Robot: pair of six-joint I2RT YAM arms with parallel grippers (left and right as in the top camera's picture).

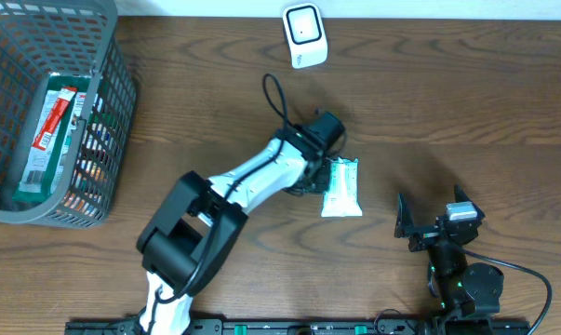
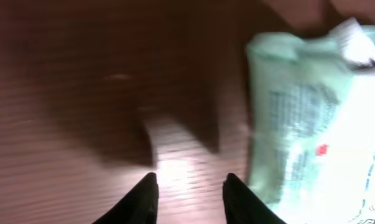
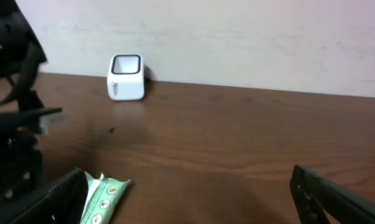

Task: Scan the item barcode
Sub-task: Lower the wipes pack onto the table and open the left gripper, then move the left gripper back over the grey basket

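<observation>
Left wrist view blurred; left gripper (image 2: 189,198) parted, empty, beside cropped packet (image 2: 311,124); right gripper (image 3: 193,198) spread wide.

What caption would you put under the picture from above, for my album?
Left gripper beside a pale green packet on the table, white scanner at the far edge, grey basket at left.

1. From overhead the light is even and fairly bright. The table (image 1: 447,93) shows crisp wood grain, with a soft shadow just beyond the right claw (image 1: 434,216).
2. The left wrist view is badly blurred. The packet (image 2: 311,124), right of the left claw (image 2: 190,194), looks washed out. Glare sits just ahead of the claw, edged by dark shadow.
3. The right wrist view is dimmer, and the fingers (image 3: 336,193) are dark and out of focus.
</observation>
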